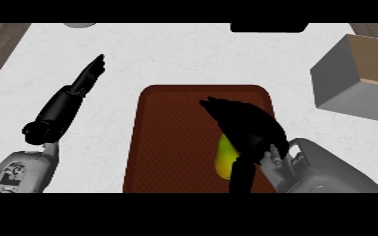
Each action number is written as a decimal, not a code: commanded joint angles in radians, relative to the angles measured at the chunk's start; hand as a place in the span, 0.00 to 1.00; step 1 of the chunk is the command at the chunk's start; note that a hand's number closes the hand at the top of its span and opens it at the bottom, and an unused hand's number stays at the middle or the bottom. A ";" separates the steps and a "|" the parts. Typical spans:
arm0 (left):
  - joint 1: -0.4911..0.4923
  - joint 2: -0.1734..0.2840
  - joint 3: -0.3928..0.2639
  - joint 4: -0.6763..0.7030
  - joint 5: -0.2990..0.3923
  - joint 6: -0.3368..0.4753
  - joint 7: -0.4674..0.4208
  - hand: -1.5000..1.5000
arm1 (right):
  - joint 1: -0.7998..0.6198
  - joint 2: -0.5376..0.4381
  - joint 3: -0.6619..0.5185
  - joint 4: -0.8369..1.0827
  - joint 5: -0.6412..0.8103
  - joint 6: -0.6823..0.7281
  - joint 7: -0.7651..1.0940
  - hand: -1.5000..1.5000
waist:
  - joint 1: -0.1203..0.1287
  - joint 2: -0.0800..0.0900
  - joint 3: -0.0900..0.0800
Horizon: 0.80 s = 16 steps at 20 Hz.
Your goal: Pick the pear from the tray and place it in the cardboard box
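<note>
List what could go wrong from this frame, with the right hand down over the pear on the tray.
The right hand hides most of the pear, so whether the fingers enclose it cannot be seen; it might slip on lifting. The cardboard box sits at the counter's far right, and its near wall could catch the pear during the carry.

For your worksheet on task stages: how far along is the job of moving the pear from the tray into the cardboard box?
Nothing looks finished: the pear lies on the tray. In hand: the right robot hand is over the pear, fingers still straight. Left: lifting it and carrying it to the cardboard box. The left robot hand rests open.
</note>
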State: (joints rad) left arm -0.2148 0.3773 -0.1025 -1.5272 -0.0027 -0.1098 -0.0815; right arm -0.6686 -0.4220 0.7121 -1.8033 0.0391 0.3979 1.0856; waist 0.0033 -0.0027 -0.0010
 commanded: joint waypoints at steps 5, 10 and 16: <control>0.011 -0.011 0.020 0.012 -0.002 -0.033 -0.019 0.50 | 0.013 0.080 0.063 0.081 0.114 0.036 0.098 0.00 | 0.000 0.002 0.000; 0.012 -0.026 0.031 -0.001 -0.019 -0.019 -0.012 0.50 | 0.043 0.034 0.023 0.148 0.148 0.072 0.013 0.00 | 0.000 0.002 0.001; 0.000 -0.057 0.024 0.019 -0.066 -0.018 -0.020 0.50 | 0.121 0.093 0.034 0.167 0.245 0.064 -0.039 0.00 | -0.004 0.002 0.001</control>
State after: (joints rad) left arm -0.2160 0.3474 -0.0723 -1.5242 -0.0381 -0.1362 -0.0878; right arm -0.5952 -0.3456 0.7484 -1.6525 0.2287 0.4260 1.0115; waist 0.0015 -0.0012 -0.0004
